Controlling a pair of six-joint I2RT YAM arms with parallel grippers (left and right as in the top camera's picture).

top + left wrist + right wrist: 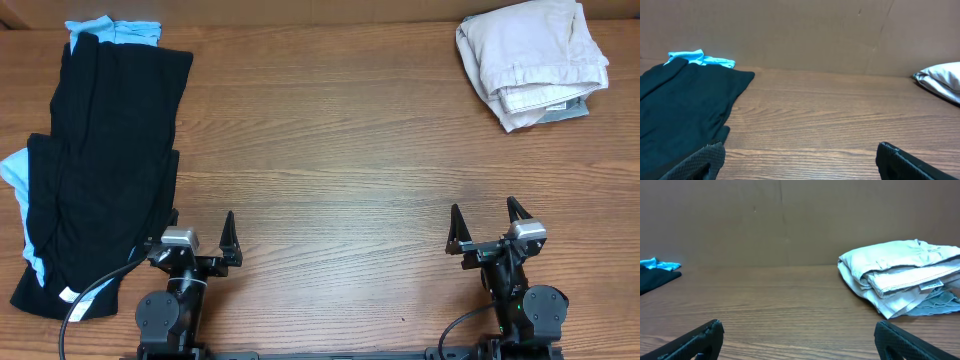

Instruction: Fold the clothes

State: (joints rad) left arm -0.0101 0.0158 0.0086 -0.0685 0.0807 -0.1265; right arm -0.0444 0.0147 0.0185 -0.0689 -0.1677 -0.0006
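we are seeing a plain black garment (100,170) lying spread and rumpled on the left, a small white label (67,294) at its near end; light blue cloth (115,30) is peeking from beneath it, and folded beige clothes (532,60) are sitting far right.

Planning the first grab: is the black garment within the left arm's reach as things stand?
Probably yes: the black garment lies right beside the open left claw, with nothing between them.
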